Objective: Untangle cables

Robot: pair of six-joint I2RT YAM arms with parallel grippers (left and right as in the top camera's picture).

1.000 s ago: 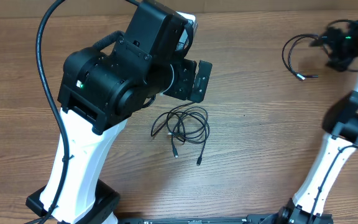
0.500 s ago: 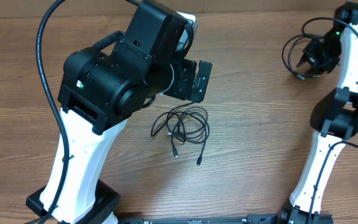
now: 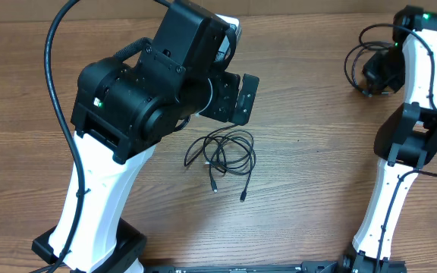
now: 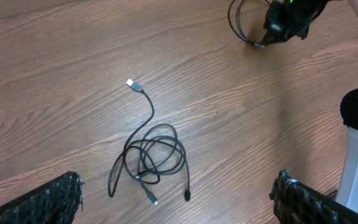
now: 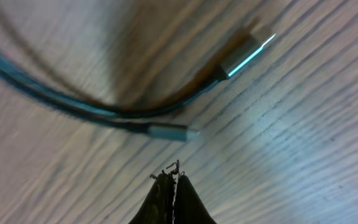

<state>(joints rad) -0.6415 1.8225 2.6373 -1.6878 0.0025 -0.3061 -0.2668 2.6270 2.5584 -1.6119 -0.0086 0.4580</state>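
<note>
Tangled bundle of thin black cords with small plug tips (image 3: 222, 154), lying on the brown wood-grain bench (image 3: 317, 189). The left gripper (image 4: 176, 198) hovers above the bundle, its fingers (image 4: 64, 196) wide apart. Well to the bundle's right, the right gripper (image 5: 173, 179), fingers pressed together on nothing, sits over a separate looped black cord (image 5: 79, 106). Good practice: take one outlying strand at the bundle's edge and draw it away slowly, so loops open rather than tighten.

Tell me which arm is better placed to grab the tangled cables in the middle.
Left. The left claw, open, hovers over the tangled cables; the right claw, shut, sits far off by a separate cable.
</note>
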